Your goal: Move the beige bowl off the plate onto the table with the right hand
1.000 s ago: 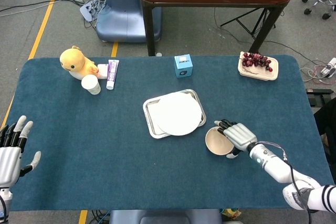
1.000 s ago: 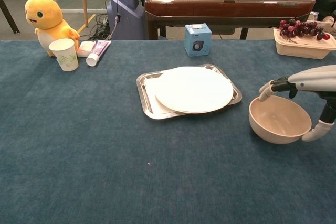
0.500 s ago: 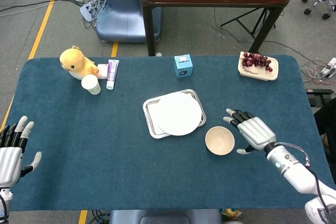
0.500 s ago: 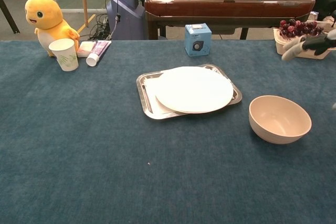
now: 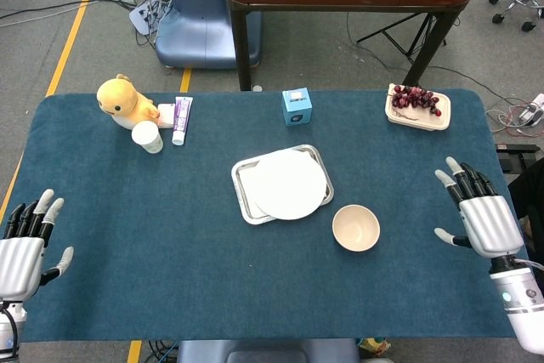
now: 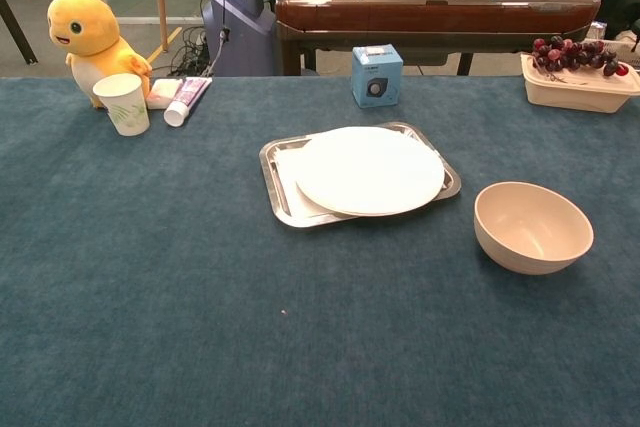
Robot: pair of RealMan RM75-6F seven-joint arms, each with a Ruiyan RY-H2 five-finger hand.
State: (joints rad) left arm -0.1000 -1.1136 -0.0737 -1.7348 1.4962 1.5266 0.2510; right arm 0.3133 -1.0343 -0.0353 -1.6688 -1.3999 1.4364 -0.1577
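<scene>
Bowl (image 5: 356,228) sits upright on the surface (image 5: 170,235), just off the tray's (image 5: 246,210) front-right corner, apart from it. Plate (image 5: 286,184) lies on the tray, mid-surface. Box (image 5: 297,107) behind the tray. Grape container (image 5: 418,108) back-right. Back-left: plush toy (image 5: 123,100), cup (image 5: 147,136) in front of it, tube (image 5: 182,119) beside. Left hand (image 5: 24,248) at front-left edge, right hand (image 5: 478,214) at right edge, well apart from bowl.

Right silver five-finger robot hand (image 5: 480,214) at the right side of the head view, palm down, fingers spread apart, holding nothing; white forearm runs off the lower right corner. Left silver five-finger robot hand (image 5: 25,244) at the lower left edge, fingers apart, empty (neither hand shows in chest view).
</scene>
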